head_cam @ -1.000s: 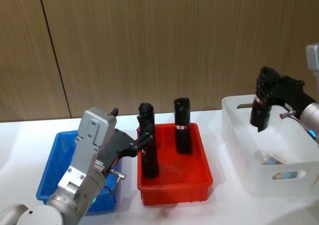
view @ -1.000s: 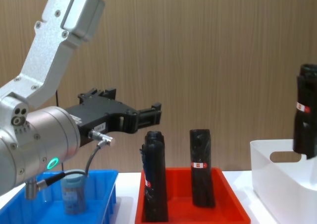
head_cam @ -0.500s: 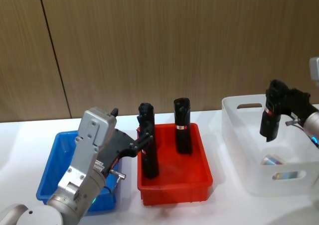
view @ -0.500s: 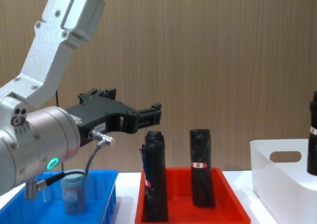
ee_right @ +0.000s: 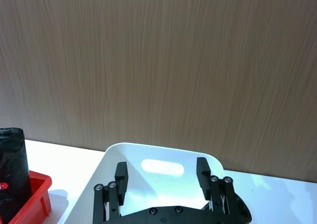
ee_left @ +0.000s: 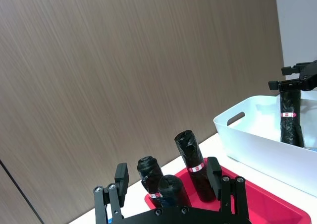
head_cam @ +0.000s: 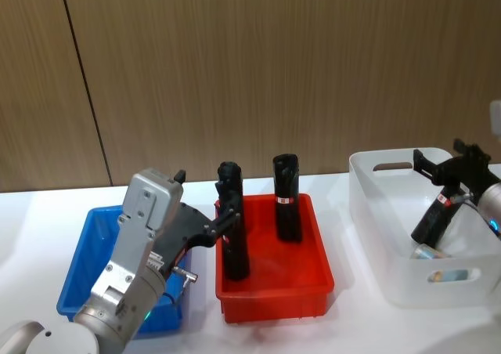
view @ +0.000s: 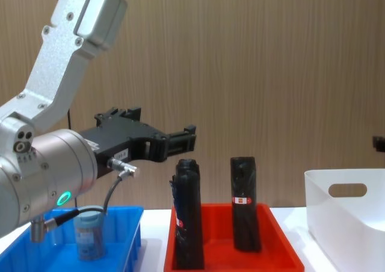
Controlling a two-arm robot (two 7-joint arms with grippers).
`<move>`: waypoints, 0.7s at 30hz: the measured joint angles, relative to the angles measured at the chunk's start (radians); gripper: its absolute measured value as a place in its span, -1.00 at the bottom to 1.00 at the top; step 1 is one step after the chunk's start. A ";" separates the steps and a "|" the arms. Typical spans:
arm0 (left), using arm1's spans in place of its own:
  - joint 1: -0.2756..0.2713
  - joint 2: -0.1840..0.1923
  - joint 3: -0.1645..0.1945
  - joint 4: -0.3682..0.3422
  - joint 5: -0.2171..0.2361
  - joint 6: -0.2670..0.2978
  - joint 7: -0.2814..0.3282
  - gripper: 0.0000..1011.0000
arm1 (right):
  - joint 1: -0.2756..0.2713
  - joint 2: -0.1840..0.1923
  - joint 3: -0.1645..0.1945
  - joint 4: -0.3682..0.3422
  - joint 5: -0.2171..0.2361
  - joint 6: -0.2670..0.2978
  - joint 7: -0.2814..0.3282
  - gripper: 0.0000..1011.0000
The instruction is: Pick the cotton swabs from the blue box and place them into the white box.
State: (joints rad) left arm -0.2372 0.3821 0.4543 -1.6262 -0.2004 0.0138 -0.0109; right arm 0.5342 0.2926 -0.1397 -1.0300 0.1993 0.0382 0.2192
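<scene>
Cotton swabs [view: 89, 234] wait in the blue box [view: 129, 234] below our open left jaws [view: 180, 141]; right jaws [ee_right: 162, 178] open, black roll [head_cam: 435, 217] released into the white box [head_cam: 376, 248].

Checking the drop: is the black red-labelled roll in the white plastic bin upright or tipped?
Tipped: the black roll leans inside the white plastic bin, its top rightward.

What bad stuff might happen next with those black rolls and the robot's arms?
1. A black roll stands tilted in the white box under the open right tool. It may tip onto the cotton swabs jar beside it.
2. The open left tool hangs close to the front roll in the red tray. Swinging toward the blue box might knock that roll over.
</scene>
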 joint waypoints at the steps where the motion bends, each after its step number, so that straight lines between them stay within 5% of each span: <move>1: 0.000 0.000 0.000 0.000 0.000 0.000 0.000 0.98 | 0.000 0.000 0.000 0.000 0.001 -0.004 0.000 0.70; 7: 0.000 0.000 0.000 0.000 0.000 0.000 0.000 0.98 | -0.005 0.000 0.001 0.000 0.004 -0.015 0.002 0.98; 21: 0.000 0.000 0.000 0.000 0.000 0.000 0.000 0.98 | -0.071 0.006 -0.009 -0.090 0.015 -0.015 -0.015 0.98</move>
State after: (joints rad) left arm -0.2371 0.3821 0.4542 -1.6262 -0.2004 0.0138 -0.0109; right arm 0.4635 0.2982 -0.1489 -1.1197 0.2142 0.0231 0.2038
